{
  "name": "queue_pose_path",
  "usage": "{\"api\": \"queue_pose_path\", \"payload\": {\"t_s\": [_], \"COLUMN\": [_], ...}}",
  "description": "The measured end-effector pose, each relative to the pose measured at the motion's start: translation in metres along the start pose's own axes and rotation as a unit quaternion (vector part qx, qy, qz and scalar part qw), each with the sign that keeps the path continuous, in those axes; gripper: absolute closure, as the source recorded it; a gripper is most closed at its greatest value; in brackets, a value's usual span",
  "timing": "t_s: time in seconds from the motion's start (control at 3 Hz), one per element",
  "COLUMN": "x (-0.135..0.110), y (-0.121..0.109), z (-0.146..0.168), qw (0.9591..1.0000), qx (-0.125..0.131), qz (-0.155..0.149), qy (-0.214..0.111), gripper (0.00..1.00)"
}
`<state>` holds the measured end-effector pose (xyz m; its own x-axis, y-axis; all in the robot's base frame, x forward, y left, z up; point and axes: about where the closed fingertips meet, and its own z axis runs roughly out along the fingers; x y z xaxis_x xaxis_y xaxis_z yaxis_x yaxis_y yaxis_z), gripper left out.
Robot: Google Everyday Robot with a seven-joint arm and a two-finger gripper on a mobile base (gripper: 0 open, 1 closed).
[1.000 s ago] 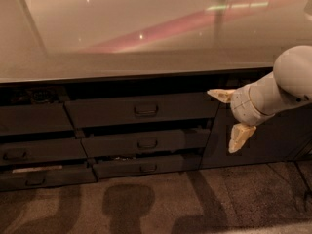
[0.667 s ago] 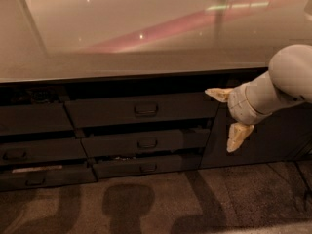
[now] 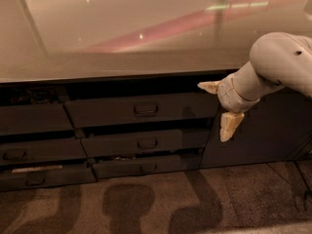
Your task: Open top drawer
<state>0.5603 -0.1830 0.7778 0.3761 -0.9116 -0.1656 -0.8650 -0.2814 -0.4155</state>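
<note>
Glossy desk [image 3: 122, 43] above; top drawer [image 3: 109, 110] sits just left of the gripper [image 3: 212, 112], jaws apart, crept slightly left.

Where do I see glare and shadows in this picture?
Camera view: pinkish glare streaks lie on the countertop; dark shadows fall on the carpet; the top drawer is dim; the open gripper at its right end looks pale.

A glossy pale countertop [image 3: 122, 38] spans the upper frame. Dark carpet [image 3: 146, 204] fills the bottom. The gripper [image 3: 213, 112] hangs centre-right, fingers spread.
</note>
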Motion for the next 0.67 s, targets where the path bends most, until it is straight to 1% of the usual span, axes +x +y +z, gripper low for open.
{"api": "queue_pose_path", "payload": {"t_s": [0.33,0.67], "x": [0.0,0.044], "y": [0.0,-0.001], "z": [0.003,0.032], "qw": [0.9999,0.9972], "qx": [-0.007,-0.049], "qz": [-0.004,0.039], "qy": [0.015,0.04], "gripper": [0.0,0.0]}}
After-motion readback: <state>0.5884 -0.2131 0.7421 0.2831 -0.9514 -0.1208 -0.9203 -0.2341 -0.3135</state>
